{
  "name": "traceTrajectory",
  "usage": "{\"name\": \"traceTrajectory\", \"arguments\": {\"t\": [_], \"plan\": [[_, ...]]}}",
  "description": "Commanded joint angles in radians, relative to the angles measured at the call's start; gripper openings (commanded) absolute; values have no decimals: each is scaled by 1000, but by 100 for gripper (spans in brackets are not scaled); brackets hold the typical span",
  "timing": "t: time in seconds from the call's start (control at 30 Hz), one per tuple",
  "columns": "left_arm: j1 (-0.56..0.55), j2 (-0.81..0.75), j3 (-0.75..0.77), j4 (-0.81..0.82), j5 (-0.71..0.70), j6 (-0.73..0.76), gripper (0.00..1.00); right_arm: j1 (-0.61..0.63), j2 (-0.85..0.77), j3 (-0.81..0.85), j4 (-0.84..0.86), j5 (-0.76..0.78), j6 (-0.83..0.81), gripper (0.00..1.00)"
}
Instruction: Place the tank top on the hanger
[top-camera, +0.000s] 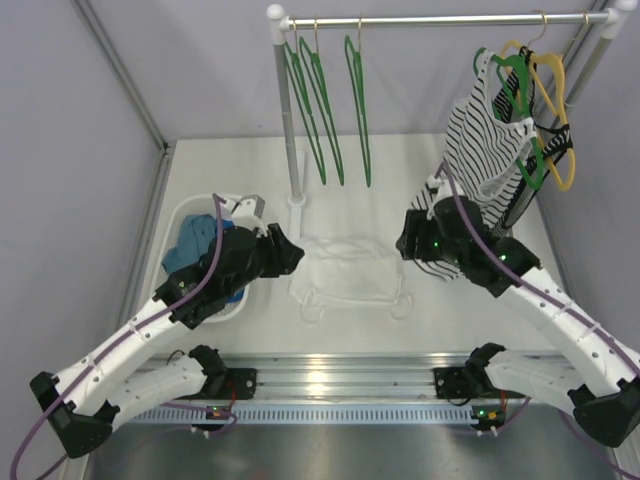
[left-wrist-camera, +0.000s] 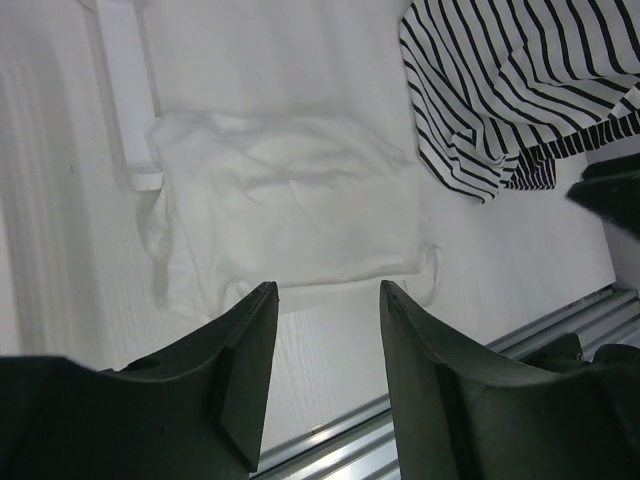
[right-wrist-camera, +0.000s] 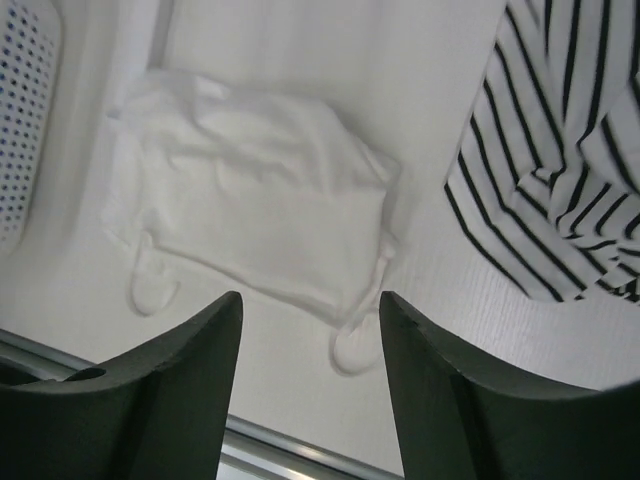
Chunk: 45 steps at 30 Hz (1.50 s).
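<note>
The white tank top (top-camera: 348, 272) lies crumpled flat on the table between the two arms, its strap loops toward the near edge. It shows in the left wrist view (left-wrist-camera: 290, 215) and the right wrist view (right-wrist-camera: 255, 195). Three green hangers (top-camera: 322, 105) hang on the rail at the back left. My left gripper (left-wrist-camera: 328, 292) is open and empty, just left of the top. My right gripper (right-wrist-camera: 310, 300) is open and empty, above the top's right strap loop (right-wrist-camera: 352, 350).
A white basket (top-camera: 185, 225) with blue clothes stands at the left. A black-and-white striped top (top-camera: 490, 150) hangs at the back right with a yellow hanger (top-camera: 556, 90). The rail's post (top-camera: 290, 130) stands behind the tank top.
</note>
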Motion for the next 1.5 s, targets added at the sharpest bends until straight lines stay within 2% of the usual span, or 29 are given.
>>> {"name": "traceTrajectory", "arguments": {"t": [0.0,0.07,0.1,0.17,0.3,0.4,0.47,0.67,1.13,1.27,1.33,1.47], "plan": [[3,-6,32,-32,-17,21,50,-16,18,294,-15,110,-74,58],[4,-6,34,-31,-11,16,50,-43,71,420,-43,132,-132,58],[4,-4,34,-32,-8,13,50,-57,129,554,-49,130,-149,58],[4,-3,32,-31,1,10,50,-100,183,668,-35,109,-189,59],[4,-6,32,-35,4,13,50,-145,382,1001,-43,11,-212,60],[4,2,41,-38,3,23,50,-143,511,1188,-57,-49,-217,60],[4,10,54,-46,0,32,50,-143,552,1258,-34,-75,-214,60],[4,19,63,-63,-2,49,50,-111,628,1307,34,-106,-243,63],[4,-7,17,-66,-5,32,50,12,730,1280,19,89,-318,62],[4,-19,8,-69,-8,29,50,19,753,1284,5,135,-335,58],[4,-21,5,-71,-8,26,50,30,764,1284,2,156,-355,53],[4,-21,-3,-69,-6,24,50,48,794,1304,-12,187,-385,50]]}}
